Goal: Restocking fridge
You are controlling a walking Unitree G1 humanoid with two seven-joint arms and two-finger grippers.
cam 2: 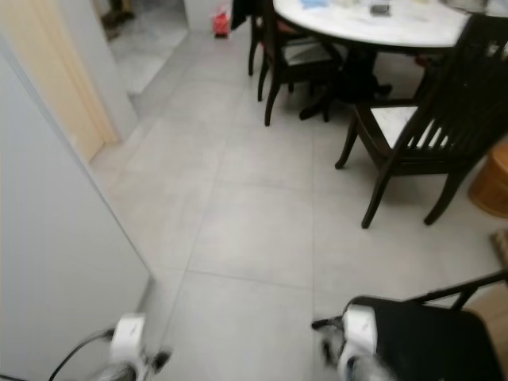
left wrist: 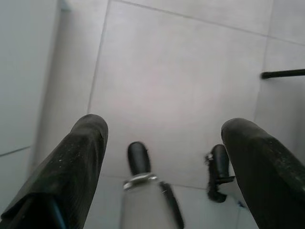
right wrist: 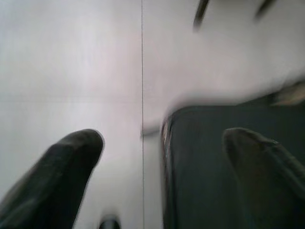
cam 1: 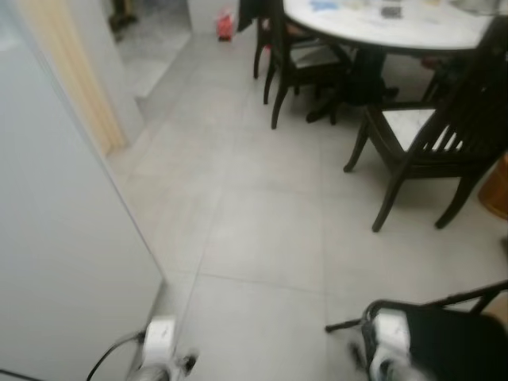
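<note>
With both grippers' fingers spread empty, the white fridge [cam 1: 55, 238] fills the frame's left, nearer the left gripper [left wrist: 167, 157] than the right gripper [right wrist: 162, 171].

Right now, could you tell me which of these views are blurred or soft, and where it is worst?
Both eye views are soft, worst along the bottom edge where the arms smear; the round table and dark chair stay readable. The right wrist view is most smeared, its black seat streaked. The left wrist view is sharpest: tile floor seams are crisp.
</note>
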